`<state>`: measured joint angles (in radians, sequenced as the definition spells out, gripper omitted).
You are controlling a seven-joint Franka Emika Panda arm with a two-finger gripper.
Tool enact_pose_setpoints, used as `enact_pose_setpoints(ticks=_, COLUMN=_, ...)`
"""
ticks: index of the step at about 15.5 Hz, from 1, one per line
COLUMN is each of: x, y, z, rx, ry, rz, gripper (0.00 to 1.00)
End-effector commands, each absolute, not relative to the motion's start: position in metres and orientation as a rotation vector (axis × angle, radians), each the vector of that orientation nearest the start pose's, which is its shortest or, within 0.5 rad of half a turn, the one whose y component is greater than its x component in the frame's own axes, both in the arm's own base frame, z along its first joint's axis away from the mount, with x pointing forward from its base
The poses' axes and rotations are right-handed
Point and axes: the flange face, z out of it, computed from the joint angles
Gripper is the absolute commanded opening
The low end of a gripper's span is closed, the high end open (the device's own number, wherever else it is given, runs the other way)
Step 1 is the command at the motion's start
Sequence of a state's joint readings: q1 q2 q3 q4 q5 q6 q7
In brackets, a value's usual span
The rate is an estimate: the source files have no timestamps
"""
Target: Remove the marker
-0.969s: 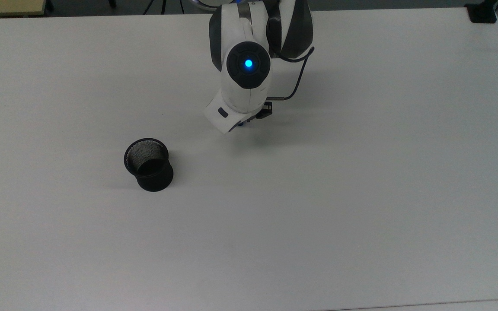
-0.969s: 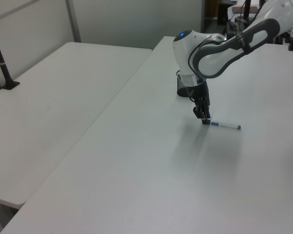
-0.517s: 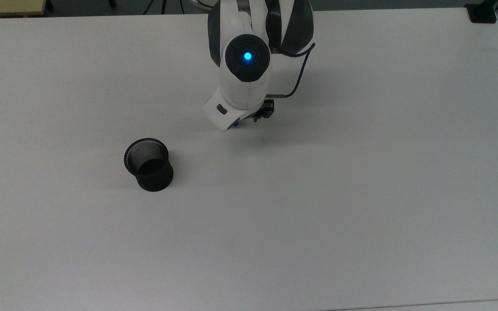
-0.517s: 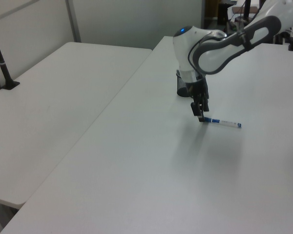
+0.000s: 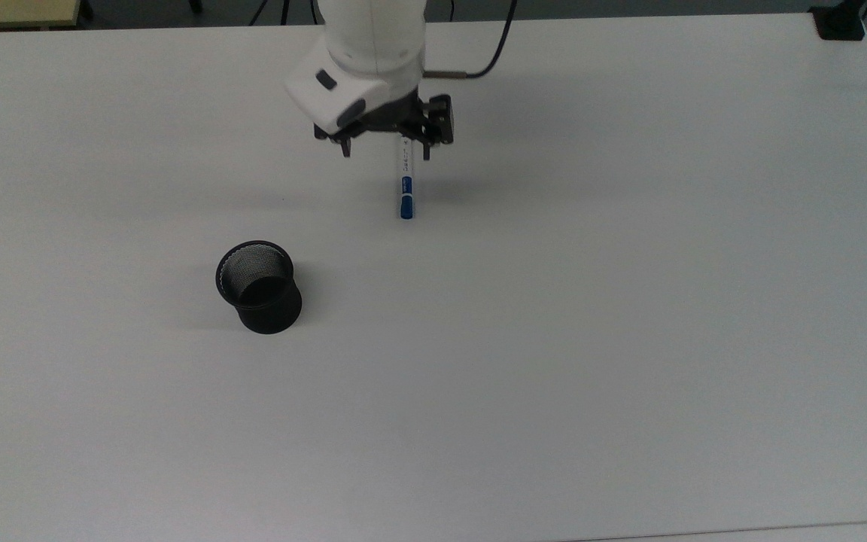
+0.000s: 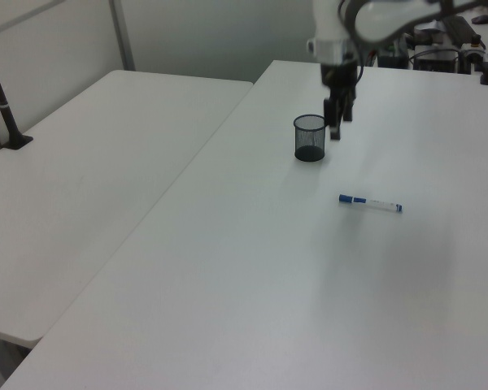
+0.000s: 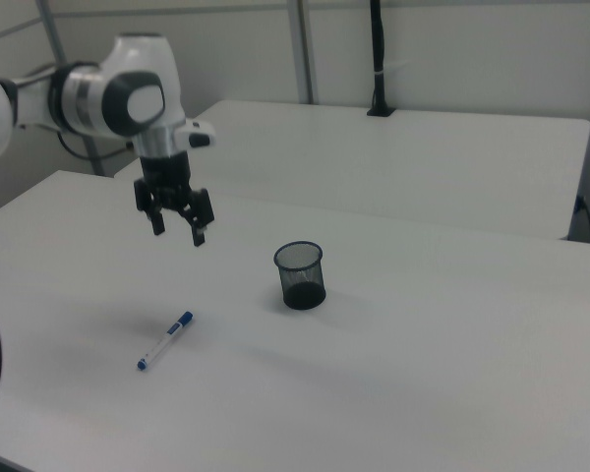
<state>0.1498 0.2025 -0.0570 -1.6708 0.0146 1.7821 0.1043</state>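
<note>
The marker (image 5: 406,186) lies flat on the table (image 5: 629,301), free of any contact. In the top view its blue cap points toward the bottom edge and its far end is hidden under the gripper; in the left view (image 6: 370,203) and the right view (image 7: 166,340) its whole length shows, well apart from the cup (image 5: 259,286). The cup stands upright, and no contents show through its mouth in the top view.

The gripper (image 7: 178,228) hangs high above the table with its jaws spread and nothing between them. In the right view it stands above and behind the marker; in the left view (image 6: 336,122) it appears beside the cup's rim, which is an effect of viewing angle, since the top view (image 5: 385,149) places it well away from the cup.

Change since the earlier frames: one second ago the gripper was down at table level at the marker's capped end, and half a second ago it was still down at that end. It has since let go and risen clear, and the arm has drawn back toward its base. The marker has stayed close to where it was set.

Judgement: with the marker out on the table, away from the cup, and the gripper released and withdrawn, the removal appears complete; only the arm's retreat is left.
</note>
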Motion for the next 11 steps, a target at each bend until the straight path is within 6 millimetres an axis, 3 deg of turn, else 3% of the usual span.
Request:
enact_pose_setpoints(ticks=1, x=0.584, y=0.032, z=0.525, rx=-3.141, ry=0.083, rz=0.154, gripper=1.00)
enact_pose_setpoints(ticks=5, x=0.570, y=0.003, z=0.556, rx=-3.137, ry=0.150, rz=0.094, gripper=1.00)
enact_pose_setpoints(ticks=11, x=0.570, y=-0.010, z=0.559, rx=-3.126, ry=0.108, rz=0.082, gripper=1.00)
